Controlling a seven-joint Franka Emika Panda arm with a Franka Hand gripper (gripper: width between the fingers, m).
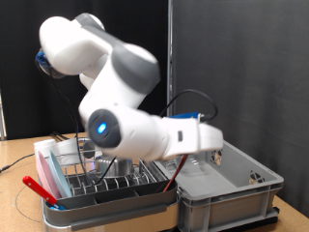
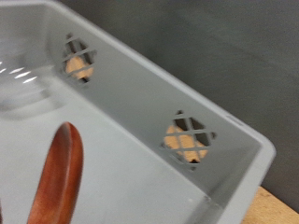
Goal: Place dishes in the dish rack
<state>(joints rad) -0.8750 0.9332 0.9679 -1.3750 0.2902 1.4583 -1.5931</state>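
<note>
The white, bulky robot arm (image 1: 116, 92) fills the middle of the exterior view, its forearm stretched toward that view's right so the hand hangs over the large grey plastic crate (image 1: 237, 198), which stands at the right end of the wooden surface (image 1: 17, 159). The claw (image 1: 214, 145) is at the end of that hand, above the crate's open top, but it is blurred and partly hidden, so I cannot tell how far apart its fingers are or whether they grip anything. The wrist view shows only the crate's inner wall with two cross-barred openings (image 2: 187, 138), plus a reddish-brown rounded wooden piece (image 2: 56, 179) in the foreground whose nature is unclear. Just beside the crate, toward the surface's left end, sits the low silver wire dish rack (image 1: 101, 184) in its dark grey plastic tray (image 1: 111, 215), with a red-handled utensil (image 1: 41, 189) lying along its near side. A light blue plate and a steel bowl can be made out in the rack, but no clear glass pieces there or in the crate, so as a judgement most of the loading appears yet to be done.
</note>
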